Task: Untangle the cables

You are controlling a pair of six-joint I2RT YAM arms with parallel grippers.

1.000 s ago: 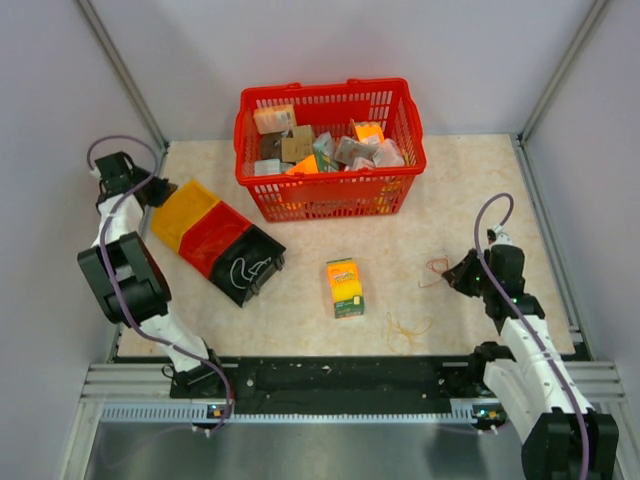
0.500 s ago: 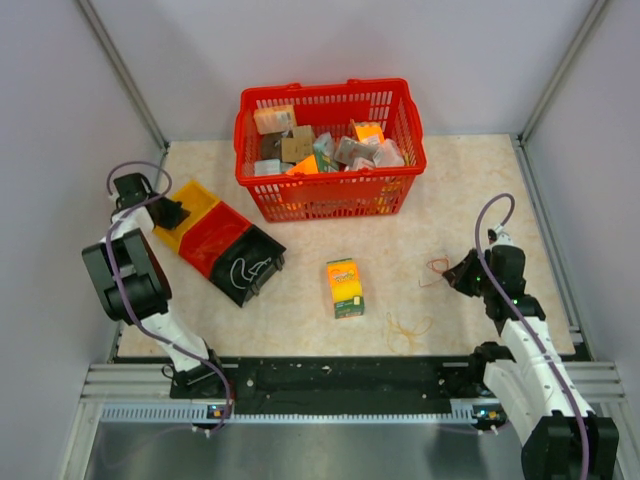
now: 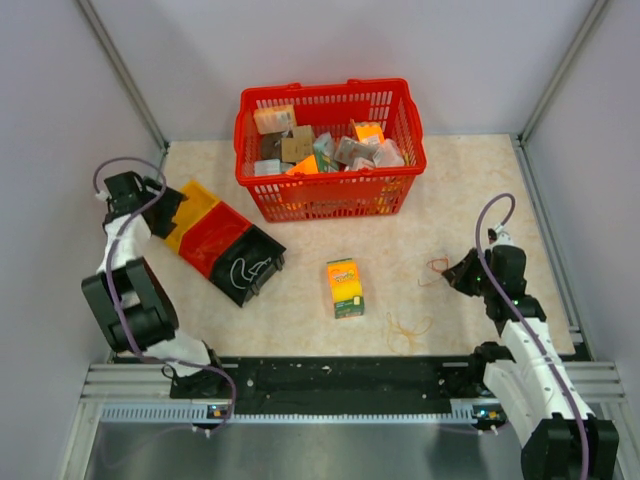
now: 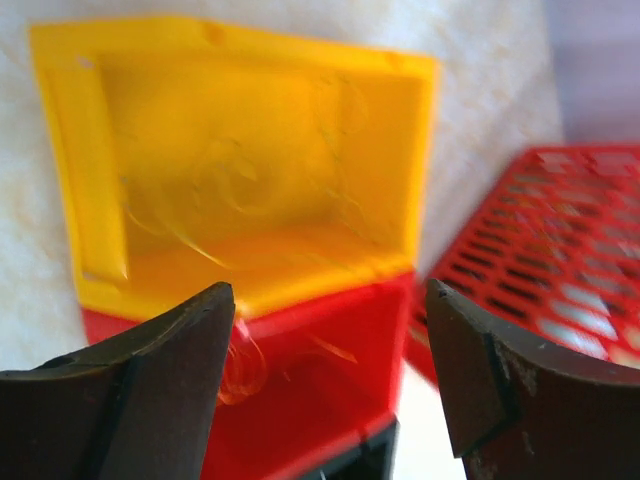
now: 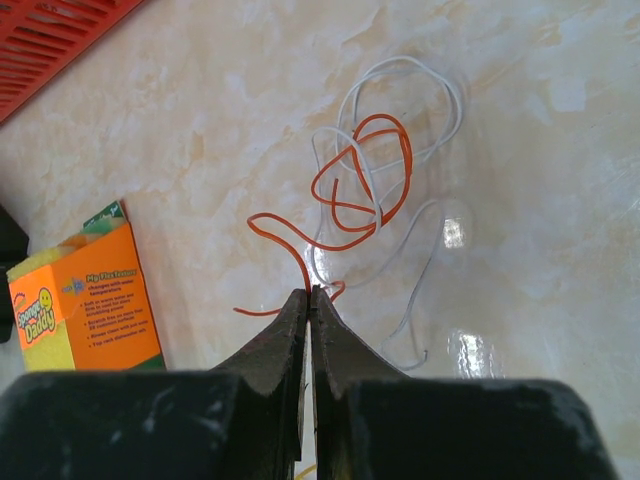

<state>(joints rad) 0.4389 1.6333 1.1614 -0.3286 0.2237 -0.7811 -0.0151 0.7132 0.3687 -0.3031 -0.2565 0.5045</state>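
The cables lie on the right side of the table. In the right wrist view an orange cable (image 5: 362, 178) loops through a white cable (image 5: 430, 95), and my right gripper (image 5: 311, 292) is shut on the orange one's near end. The top view shows that gripper (image 3: 458, 272) beside the orange cable (image 3: 437, 267), and a tan-yellow cable (image 3: 405, 326) lying apart nearer the front. My left gripper (image 4: 330, 300) is open over the yellow bin (image 4: 250, 160) and the red bin (image 4: 320, 360). A thin orange loop (image 4: 243, 365) shows blurred by its left finger.
A row of yellow, red and black bins (image 3: 215, 236) lies at the left, with a white wire in the black one (image 3: 247, 268). A red basket (image 3: 328, 150) full of boxes stands at the back. A yellow-green sponge box (image 3: 345, 287) lies mid-table.
My left gripper has gone from shut to open, and its wrist has shifted slightly over the yellow bin. The right arm and the cables beside it have not moved.
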